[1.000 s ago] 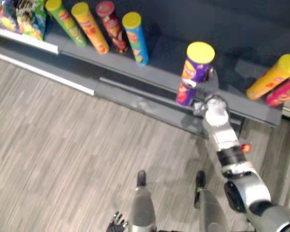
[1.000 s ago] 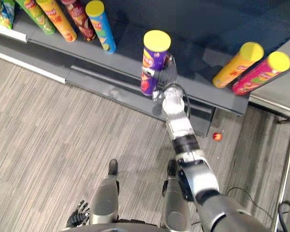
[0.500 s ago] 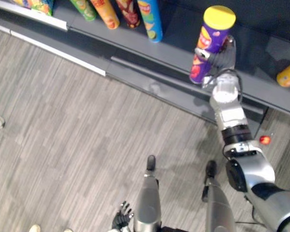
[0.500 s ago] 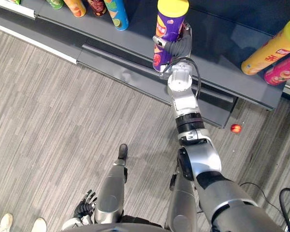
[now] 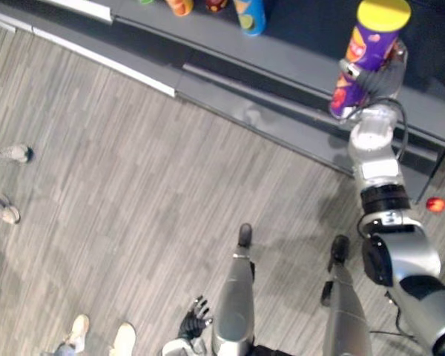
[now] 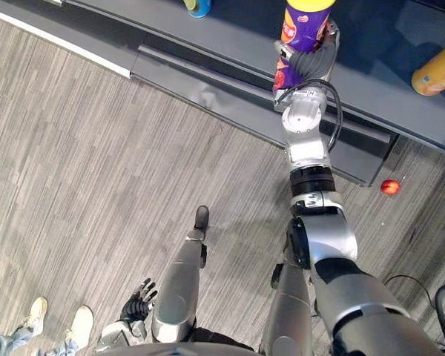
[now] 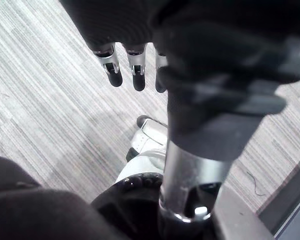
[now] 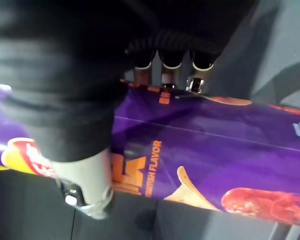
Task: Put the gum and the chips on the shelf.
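A purple chips can with a yellow lid is held in the air near the front edge of the dark grey shelf. My right hand reaches up to it and is shut on it. In the right wrist view the fingers wrap over the purple can and the thumb presses its near side. My left hand hangs low by my side, with its fingers straight over the floor and nothing in it.
A blue can and an orange can stand further left on the shelf, and an orange can stands at the right. A small red ball sits on the wood floor below the shelf. People's shoes show at the left.
The camera has moved, so the shelf has slid up and right and shoes have come into sight. My right hand keeps its hold on the purple can.
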{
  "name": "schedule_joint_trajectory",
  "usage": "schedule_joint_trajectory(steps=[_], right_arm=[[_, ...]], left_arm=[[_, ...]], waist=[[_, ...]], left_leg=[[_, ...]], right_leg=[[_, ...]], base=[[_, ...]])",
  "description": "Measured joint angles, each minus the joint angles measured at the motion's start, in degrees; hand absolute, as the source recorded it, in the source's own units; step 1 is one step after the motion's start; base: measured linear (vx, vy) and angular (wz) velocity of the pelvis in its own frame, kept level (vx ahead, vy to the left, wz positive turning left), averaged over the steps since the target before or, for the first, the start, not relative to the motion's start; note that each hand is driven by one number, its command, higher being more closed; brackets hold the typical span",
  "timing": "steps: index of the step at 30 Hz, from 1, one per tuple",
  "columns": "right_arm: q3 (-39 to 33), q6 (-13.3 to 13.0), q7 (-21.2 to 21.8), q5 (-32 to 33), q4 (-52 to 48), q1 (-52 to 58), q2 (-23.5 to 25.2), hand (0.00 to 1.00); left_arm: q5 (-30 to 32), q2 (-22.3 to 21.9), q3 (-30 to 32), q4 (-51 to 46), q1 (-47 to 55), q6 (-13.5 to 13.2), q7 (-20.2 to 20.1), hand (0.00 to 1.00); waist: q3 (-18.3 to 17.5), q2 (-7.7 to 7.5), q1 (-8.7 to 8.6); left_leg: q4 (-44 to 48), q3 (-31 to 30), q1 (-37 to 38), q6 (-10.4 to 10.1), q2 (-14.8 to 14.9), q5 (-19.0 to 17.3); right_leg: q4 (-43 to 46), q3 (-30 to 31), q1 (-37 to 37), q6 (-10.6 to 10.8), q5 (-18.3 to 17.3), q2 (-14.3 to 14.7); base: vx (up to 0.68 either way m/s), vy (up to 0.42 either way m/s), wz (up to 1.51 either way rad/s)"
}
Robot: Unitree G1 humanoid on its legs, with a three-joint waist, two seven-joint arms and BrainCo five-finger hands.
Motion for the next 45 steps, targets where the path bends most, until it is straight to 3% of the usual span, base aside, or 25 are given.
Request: schedule_joint_trajectory(steps=[6, 17, 27, 32, 45], right_arm=[[-1.0, -0.7, -2.0, -1.8, 0.0, 0.0, -2.5, 1.0], [-3.9, -0.7, -5.9, -0.5, -0.6, -0.3, -3.5, 1.0], [-4.1, -1.8, -8.4, 0.0, -3.5, -0.4, -3.7, 1.0], [-4.3, -2.3, -9.6, 0.3, -4.9, -0.4, -3.5, 1.0], [-9.7, -2.4, -14.6, -4.1, -10.9, 1.4, -0.8, 1.0]], left_arm=[[-0.4, 0.0, -2.4, 1.7, -2.1, 0.0, 0.0, 0.0], [-0.5, 0.0, -2.9, 2.0, -2.5, 0.0, 0.0, 0.0], [-0.5, 0.0, -5.0, 2.0, -3.9, 0.0, 0.8, 0.0], [-0.6, 0.1, -6.1, 2.2, -4.4, 0.0, 1.0, 0.0], [-0.7, 0.2, -8.9, 4.5, -6.5, -1.0, 1.0, 0.0]], waist=[[-1.1, 1.62, 2.29], [-1.3, 1.81, 2.9], [-2.0, 2.85, 5.52], [-2.6, 3.66, 6.04], [-3.5, 4.83, 8.3]], left_leg=[[0.5, -0.2, -1.5, 0.0, -0.1, 0.0], [0.3, 0.0, -1.6, 0.0, -0.1, 0.0], [0.0, 0.0, -2.9, -0.2, -0.2, -0.2], [1.0, -0.4, -4.4, -0.4, -0.3, -0.5], [2.8, -1.4, -6.3, -0.5, -0.3, -2.1]], right_leg=[[-0.9, 0.0, -0.8, 0.2, 0.5, 0.0], [-1.9, 0.2, -0.7, 0.3, 0.9, 0.0], [-4.5, 1.1, -1.8, 0.5, 2.3, 0.0], [-4.6, 1.0, -2.7, 0.5, 2.3, 0.0], [-5.6, 1.4, -3.7, 1.0, 2.6, 0.2]], base=[[0.01, 0.016, 0.0], [0.02, 0.015, -0.01], [0.02, 0.019, -0.05], [0.0, 0.005, -0.01], [0.0, 0.013, -0.02]])
